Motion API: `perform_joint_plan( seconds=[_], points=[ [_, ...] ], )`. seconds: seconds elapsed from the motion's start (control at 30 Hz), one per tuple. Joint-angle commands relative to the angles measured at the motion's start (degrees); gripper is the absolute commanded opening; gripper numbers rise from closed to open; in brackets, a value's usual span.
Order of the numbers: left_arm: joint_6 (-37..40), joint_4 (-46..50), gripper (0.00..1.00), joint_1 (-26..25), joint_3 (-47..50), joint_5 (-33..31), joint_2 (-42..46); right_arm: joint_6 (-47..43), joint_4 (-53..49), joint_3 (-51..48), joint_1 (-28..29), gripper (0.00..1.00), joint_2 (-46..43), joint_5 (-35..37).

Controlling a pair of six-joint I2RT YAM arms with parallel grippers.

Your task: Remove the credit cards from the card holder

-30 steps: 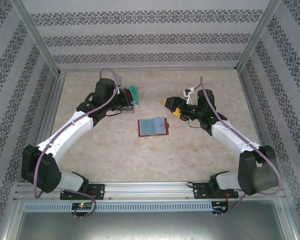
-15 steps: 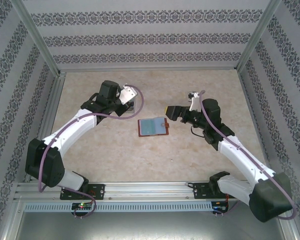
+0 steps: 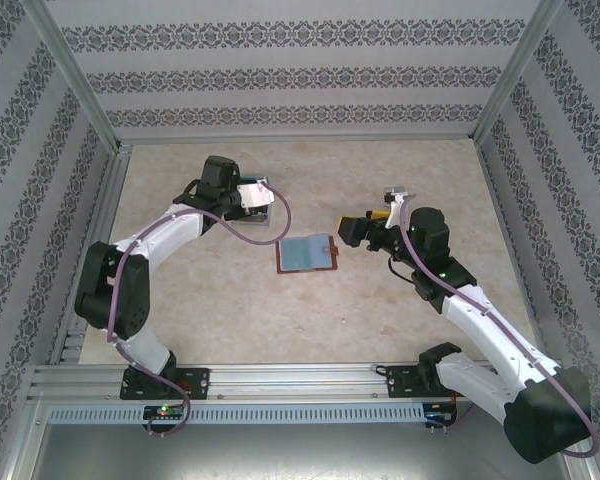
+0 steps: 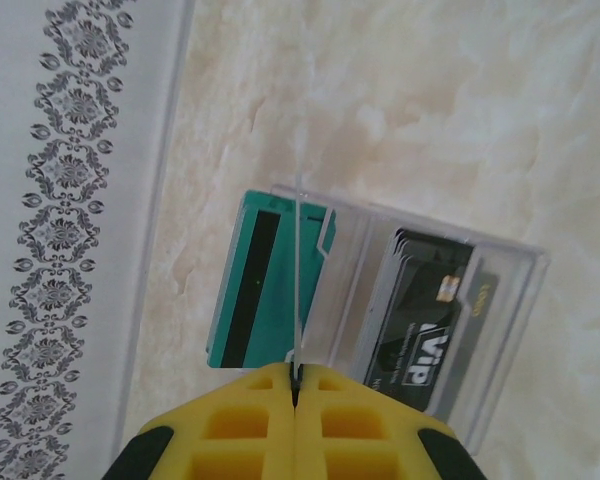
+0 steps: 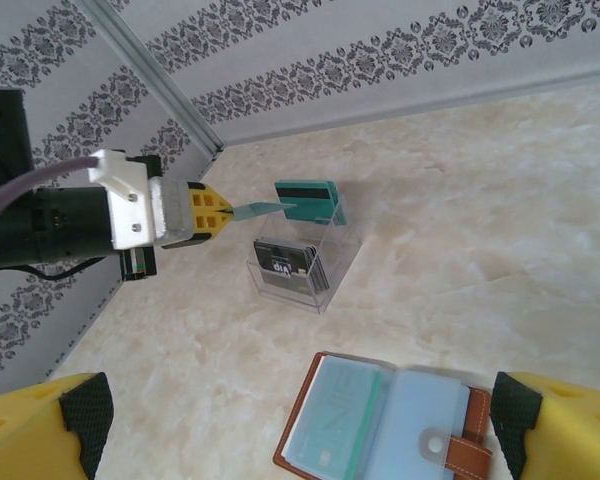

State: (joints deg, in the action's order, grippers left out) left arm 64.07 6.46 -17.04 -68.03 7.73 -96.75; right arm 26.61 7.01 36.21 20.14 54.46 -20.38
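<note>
Your R gripper (image 3: 348,229), jaws wide open, is nearer: card holder (image 3: 308,253) lies at its 8 o'clock, long axis 3-to-9, while L gripper (image 5: 218,213) pinches a teal card (image 5: 262,208).

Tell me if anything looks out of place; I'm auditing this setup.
One thing: a striped teal card stands on edge at the far side of the clear box, apart from the black cards stacked inside. The left hand is shut on a second teal card. The card holder lies open and flat; nothing spilled.
</note>
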Motion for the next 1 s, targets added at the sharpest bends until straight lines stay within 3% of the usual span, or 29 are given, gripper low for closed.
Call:
perform_joint_plan(
  seconds=[0.0, 0.3, 0.97],
  points=[
    [6.96, -5.34, 0.00, 1.66, -2.28, 2.47, -1.88, -0.44, -0.12, 0.66, 0.51, 0.98, 0.52, 0.96],
    [11.94, -8.17, 0.00, 3.41, -4.80, 4.40, -7.82, 0.10, -0.85, 2.70, 0.43, 0.98, 3.58, 0.89],
    [11.97, -7.71, 0.00, 3.90, -7.08, 5.57, -13.33, 1.69, -0.50, 4.58, -0.45, 0.98, 8.63, -0.01]
  ],
)
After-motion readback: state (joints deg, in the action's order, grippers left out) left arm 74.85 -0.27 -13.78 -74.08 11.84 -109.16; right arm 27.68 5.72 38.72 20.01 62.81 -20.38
